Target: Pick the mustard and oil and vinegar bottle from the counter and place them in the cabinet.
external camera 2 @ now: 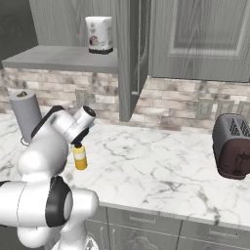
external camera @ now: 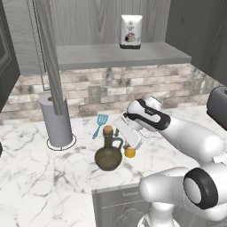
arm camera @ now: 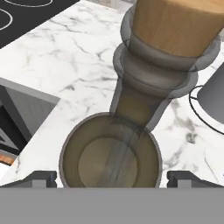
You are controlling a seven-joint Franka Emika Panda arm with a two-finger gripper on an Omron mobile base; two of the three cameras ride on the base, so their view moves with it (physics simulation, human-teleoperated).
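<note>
The gripper [arm camera: 112, 177] hangs just above the oil and vinegar bottle [external camera: 108, 153], looking down along its neck. In the hand view its two dark fingertips [arm camera: 41, 178] stand far apart at either side of the jug's round belly [arm camera: 110, 151], wide open; whether they touch the jug cannot be told, and nothing is clamped between them. The tan cork stopper [arm camera: 175, 24] and the ringed neck rise close before the camera.

In the left base view the gripper [external camera: 126, 135] sits at the end of the white arm, right beside the jug's cork and handle. The jug stands upright on the counter [external camera: 40, 186], near its front edge. The mustard [external camera: 129, 152] stands just beside the jug on its right, partly hidden by the hand; in the right base view the mustard [external camera 2: 79, 156] stands upright on the counter [external camera 2: 161, 171] right under the arm's wrist.

Farther back on the marble, a grey paper towel roll [external camera: 56, 119] stands on its round base, and a blue spatula [external camera: 100, 124] lies between it and the jug. A dark toaster [external camera 2: 233, 145] stands well apart to the right.

Above the brick backsplash, the cabinet [external camera: 115, 54] is open, its tall door [external camera: 49, 57] swung out. A white printed bag [external camera: 131, 31] stands on its grey shelf floor.
</note>
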